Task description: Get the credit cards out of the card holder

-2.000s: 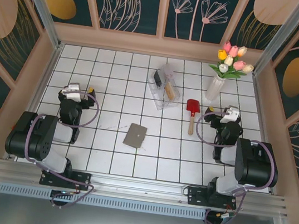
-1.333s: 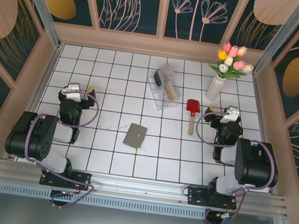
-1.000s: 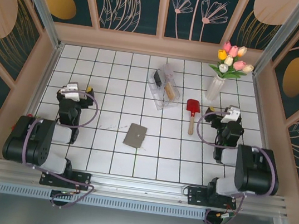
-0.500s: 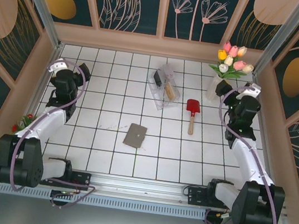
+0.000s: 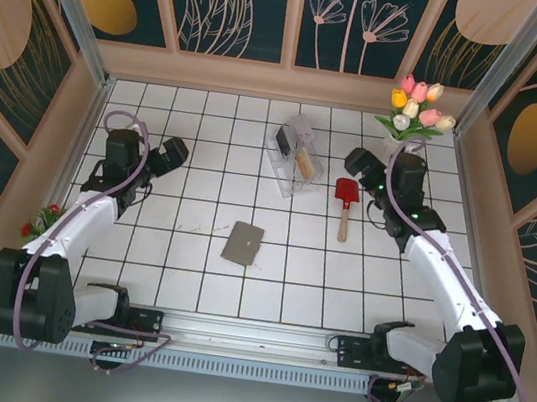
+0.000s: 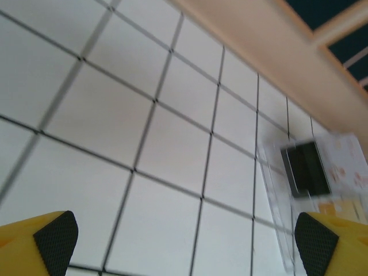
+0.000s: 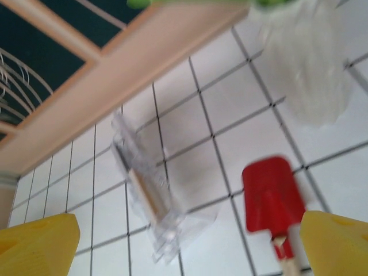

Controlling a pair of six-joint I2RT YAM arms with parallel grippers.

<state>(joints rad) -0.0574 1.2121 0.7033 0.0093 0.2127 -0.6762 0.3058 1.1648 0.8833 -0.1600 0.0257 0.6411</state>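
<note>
The holder point(image 5: 242, 244) lies flat and folded shut on the white tiled table point(image 5: 184, 290), a little below the middle of the overhead frame, with nothing touching it. No card shows from here. It is close to square. Its slightly longer side runs roughly up and down the frame, leaning a touch to the right at the top.

The left claw point(image 5: 174, 152) hangs at the left of the frame, above and to the left of the holder, its nose pointing right towards the clear box point(image 5: 295, 157). Its jaws are spread wide with nothing held. In its wrist view they sit at the two bottom corners, with bare tile between them. The right claw point(image 5: 358, 161) is at the upper right, beside the vase point(image 5: 386, 158) and just above the red scoop point(image 5: 347, 193), its jaws likewise spread and empty.

So the holder lies down and to the right of the left claw, and down and to the left of the right one, well apart from both. The left looks a bit nearer, I'd say, and has an open run. The right would have to pass the scoop.
</note>
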